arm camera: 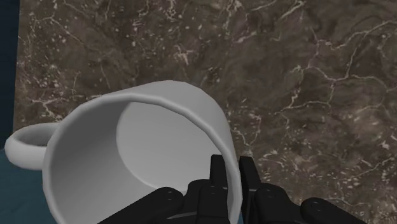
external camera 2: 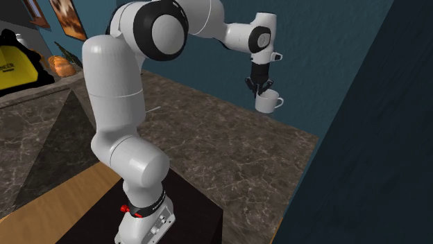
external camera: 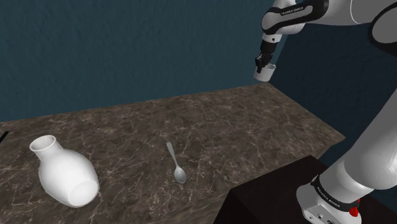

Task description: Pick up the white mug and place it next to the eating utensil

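A white mug [external camera: 264, 72] hangs in the air above the far right corner of the dark marble counter [external camera: 210, 121], with my gripper [external camera: 261, 63] shut on its rim. From the second exterior view the mug [external camera 2: 267, 102] hangs upright under the gripper [external camera 2: 261, 88], handle pointing right. In the wrist view the fingers [arm camera: 219, 184] clasp the wall of the mug [arm camera: 137, 153], one inside and one outside, and its inside is empty. A metal spoon [external camera: 176, 163] lies flat near the counter's front edge, far from the mug, toward the shoulder view's left.
A large white vase [external camera: 63, 172] lies tipped on its side at the shoulder view's left, left of the spoon. My dark stand [external camera: 280, 197] sits at the lower right. A dark blue wall [external camera: 127, 51] backs the counter.
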